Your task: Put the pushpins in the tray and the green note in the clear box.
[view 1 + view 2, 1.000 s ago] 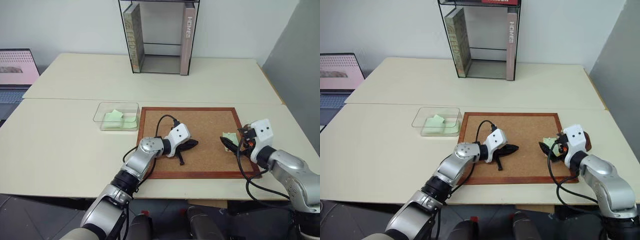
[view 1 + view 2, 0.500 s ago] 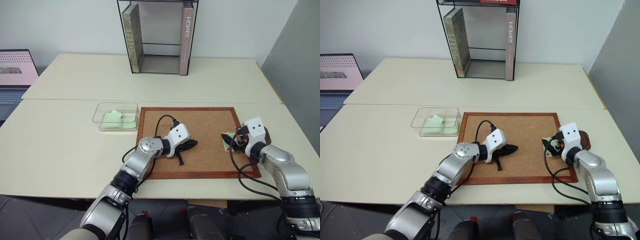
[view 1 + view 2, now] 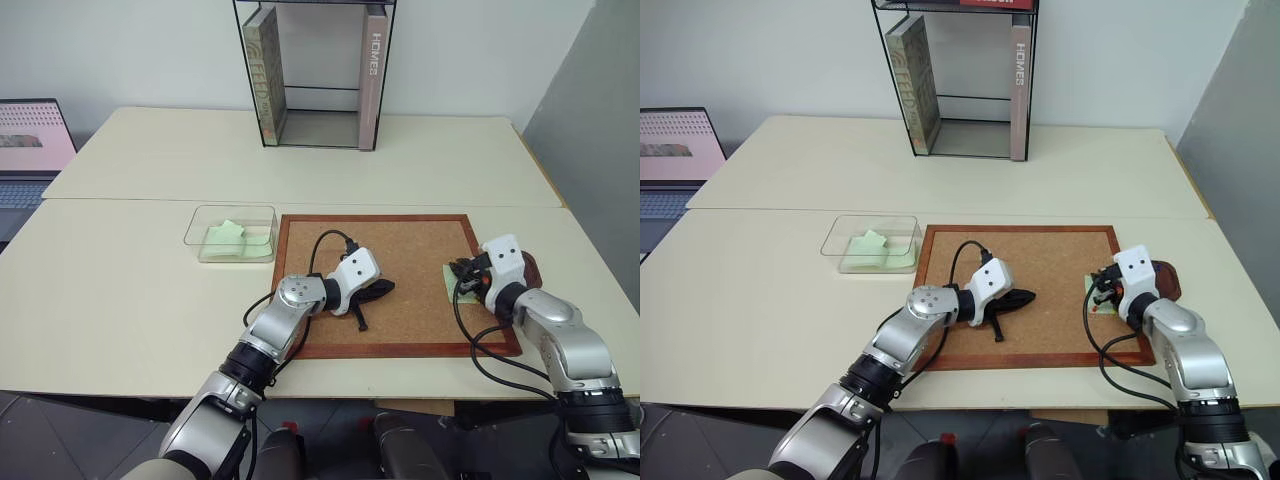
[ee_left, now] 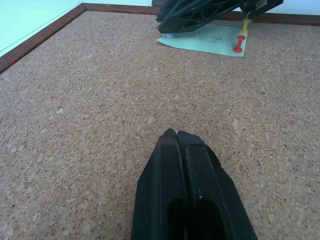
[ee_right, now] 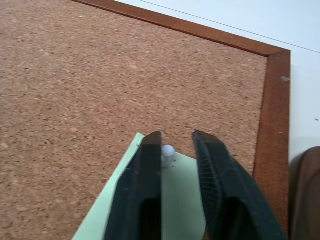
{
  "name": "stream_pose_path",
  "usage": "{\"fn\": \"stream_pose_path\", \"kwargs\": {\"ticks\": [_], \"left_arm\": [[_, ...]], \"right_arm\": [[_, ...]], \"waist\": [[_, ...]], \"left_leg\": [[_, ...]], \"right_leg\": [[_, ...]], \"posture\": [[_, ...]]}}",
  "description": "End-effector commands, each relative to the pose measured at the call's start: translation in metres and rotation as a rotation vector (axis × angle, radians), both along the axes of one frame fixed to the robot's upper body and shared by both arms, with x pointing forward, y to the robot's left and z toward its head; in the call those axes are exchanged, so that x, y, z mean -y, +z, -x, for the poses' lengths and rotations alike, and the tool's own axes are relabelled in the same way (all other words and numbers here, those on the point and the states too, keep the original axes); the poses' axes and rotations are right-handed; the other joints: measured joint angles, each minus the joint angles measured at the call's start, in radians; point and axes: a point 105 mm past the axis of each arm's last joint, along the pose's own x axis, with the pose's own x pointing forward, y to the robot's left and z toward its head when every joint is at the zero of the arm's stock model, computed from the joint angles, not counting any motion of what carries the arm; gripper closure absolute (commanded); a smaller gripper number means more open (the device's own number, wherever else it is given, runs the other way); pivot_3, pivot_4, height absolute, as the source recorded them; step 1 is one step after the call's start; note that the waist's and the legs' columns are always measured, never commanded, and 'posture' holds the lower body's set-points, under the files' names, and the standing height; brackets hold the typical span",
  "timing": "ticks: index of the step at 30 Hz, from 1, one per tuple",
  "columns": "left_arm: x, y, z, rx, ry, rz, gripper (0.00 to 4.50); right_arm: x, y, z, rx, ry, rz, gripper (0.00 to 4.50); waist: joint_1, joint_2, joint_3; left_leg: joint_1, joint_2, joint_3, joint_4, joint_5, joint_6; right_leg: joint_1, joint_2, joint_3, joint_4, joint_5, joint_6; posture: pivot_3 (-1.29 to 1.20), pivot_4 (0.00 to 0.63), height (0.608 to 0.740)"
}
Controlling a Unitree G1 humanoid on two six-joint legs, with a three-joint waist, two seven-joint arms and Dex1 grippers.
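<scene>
Bright, even room light; soft shadows under the arms on the corkboard; wrist close-ups slightly soft.

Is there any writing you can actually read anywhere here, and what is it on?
"HOMES": down the spine of the pinkish book on the right inside the open metal-frame bookcase.
Spine of the grey-green book on the left of the bookcase: lettering there, too blurred to read.
The green note on the corkboard: handwritten marks, not legible.
Laptop screen at far left: text too small to read.
</scene>
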Motion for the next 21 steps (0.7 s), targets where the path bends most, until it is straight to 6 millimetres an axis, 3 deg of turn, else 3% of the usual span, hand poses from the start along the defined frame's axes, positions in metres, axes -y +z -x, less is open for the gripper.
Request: {"fn": "stream_pose_path", "kwargs": {"ticks": [1,21], "left_arm": [[-0.006,-0.009,0.001,-0.013,0.005,-0.048,4.50],[-0.005,-0.014,0.002,-0.018,0.004,-0.063,4.50]], "right_arm": [[0.002,0.016,-0.003,0.053,-0.011,-0.009,4.45],[-0.008,0.056,0.008,0.159,-0.048,-0.077,4.45]], "waist": [[0.000,0.000,0.000],[-0.002,0.000,0.000]], "left_leg": [[0.000,0.000,0.000,0.000,0.000,0.000],[0.000,0.000,0.000,0.000,0.000,0.000]], "right_leg": [[0.000,0.000,0.000,0.000,0.000,0.000],[0.000,0.000,0.000,0.000,0.000,0.000]], "posture": [[0.00,0.150,0.740],[0.00,0.150,0.740]]}}
